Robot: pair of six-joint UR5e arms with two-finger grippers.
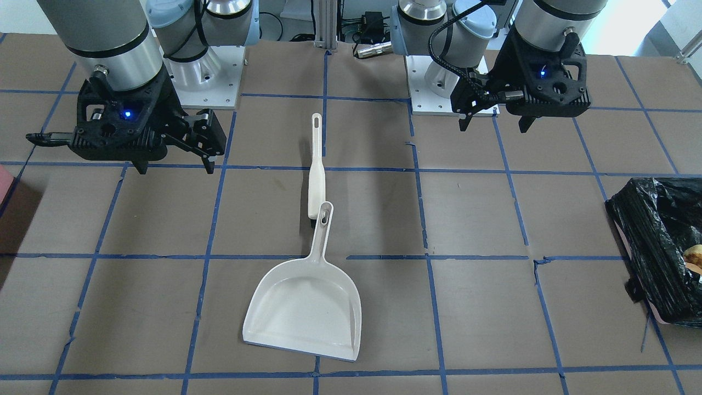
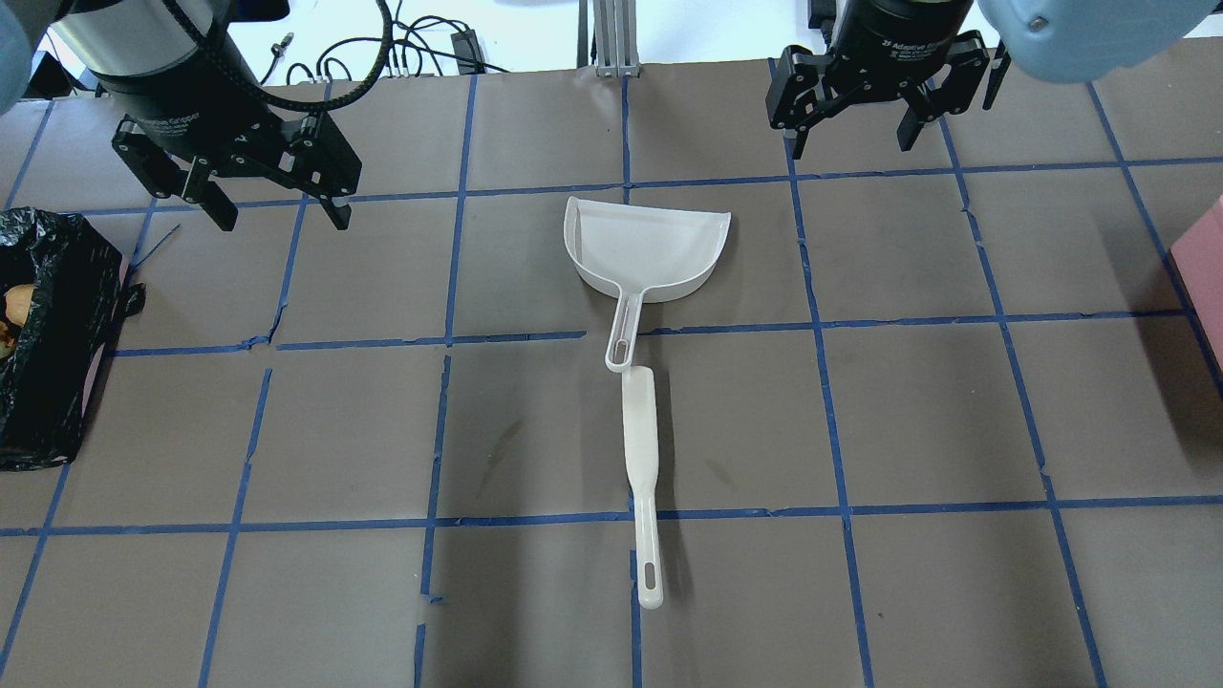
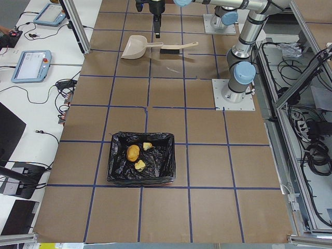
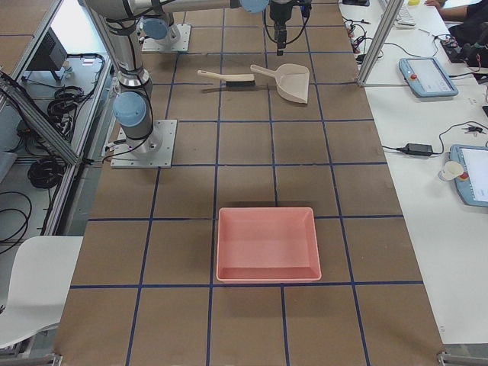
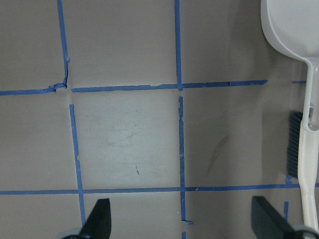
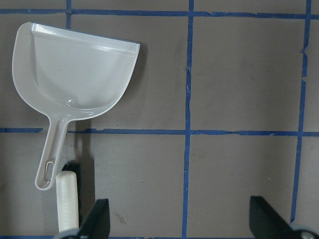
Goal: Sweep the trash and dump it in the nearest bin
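Dustpan [image 1: 304, 307] and brush [image 1: 316, 175] end-to-end, tabletop [image 1: 164, 219] centre | trash [image 3: 133, 152] inside bin [image 3: 115, 161], left edge, left tool [image 1: 493, 123] nearer | it and right tool [image 1: 175, 164] spread, empty

White dustpan [image 2: 650, 250], white brush [image 2: 640, 430], brown blue-gridded table [image 2: 917, 411], black bin [image 2: 57, 315], pink tray [image 4: 267, 248]
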